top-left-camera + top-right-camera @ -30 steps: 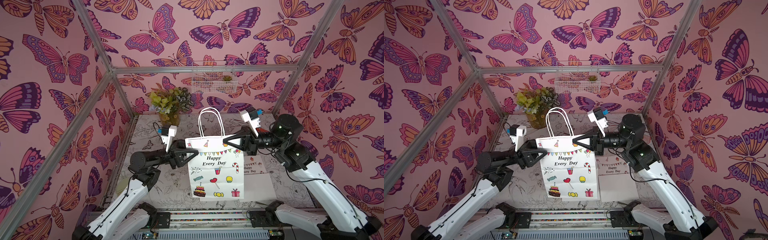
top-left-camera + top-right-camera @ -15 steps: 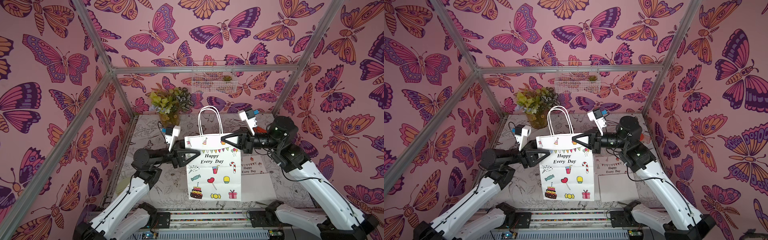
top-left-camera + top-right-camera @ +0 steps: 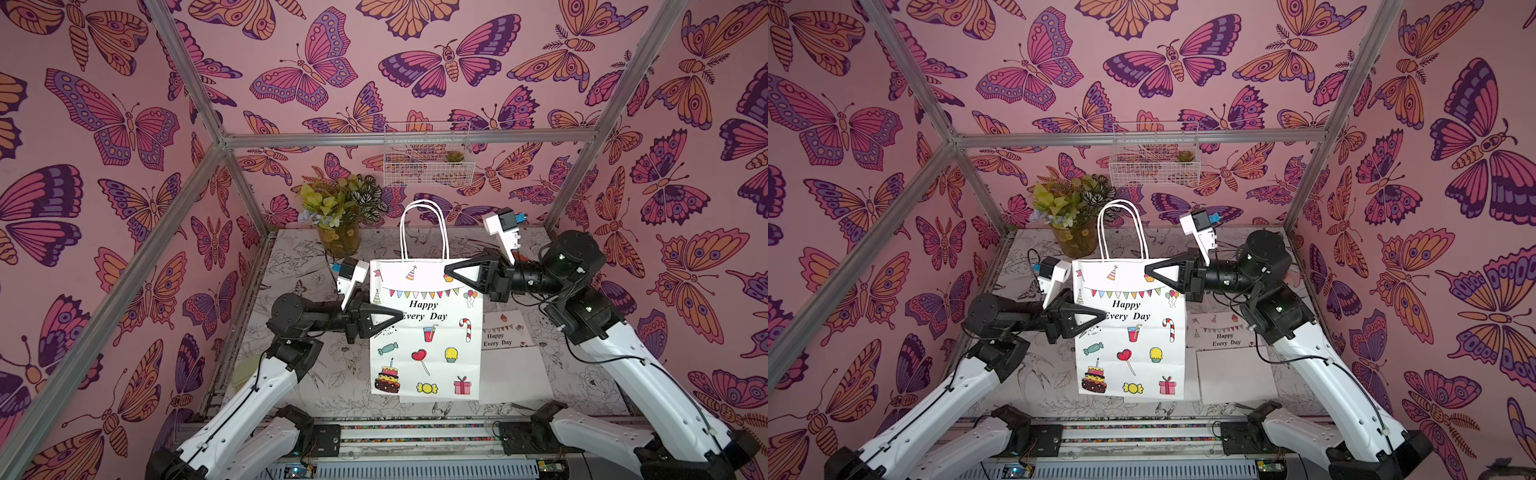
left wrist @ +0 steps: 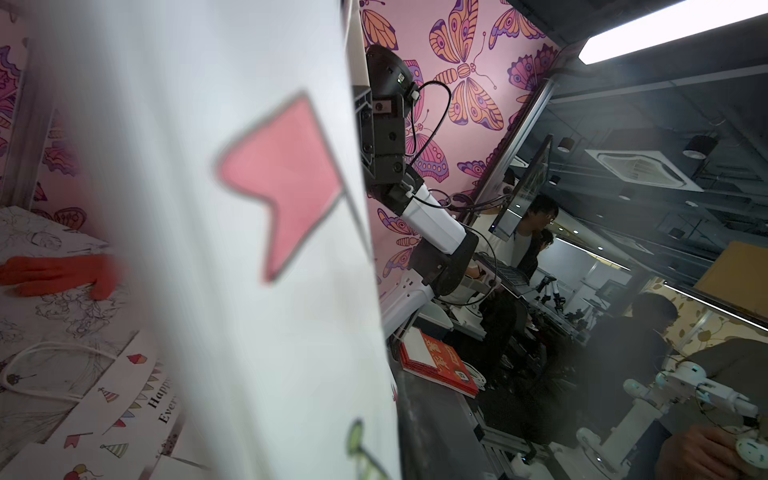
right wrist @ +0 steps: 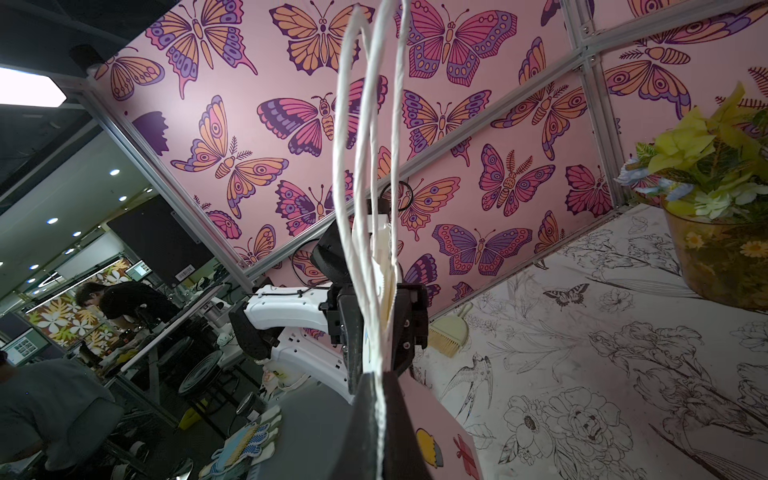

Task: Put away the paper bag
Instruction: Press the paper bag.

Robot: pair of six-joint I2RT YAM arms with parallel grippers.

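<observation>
The white paper bag (image 3: 428, 345) (image 3: 1133, 353), printed "Happy Every Day", hangs upright above the table, pressed flat, its rope handles (image 5: 365, 166) standing up. My right gripper (image 3: 446, 272) (image 3: 1147, 274) (image 5: 380, 376) is shut on the bag's top edge near its right corner. My left gripper (image 3: 401, 316) (image 3: 1104, 316) reaches in from the left at about a third of the way down, its fingers closing over the bag's left edge. In the left wrist view the bag's face (image 4: 249, 249) fills about half of the frame and hides the jaws.
A second, flat printed bag (image 3: 505, 332) (image 3: 1223, 336) lies on the table under the right arm. A vase of flowers (image 3: 338, 232) stands at the back, a wire basket (image 3: 428, 162) hangs on the back wall, and a small brush (image 5: 451, 332) lies at the left edge.
My left gripper is closing on the bag's left edge, where its jaws stood open before. The bag and both arms have shifted slightly.
</observation>
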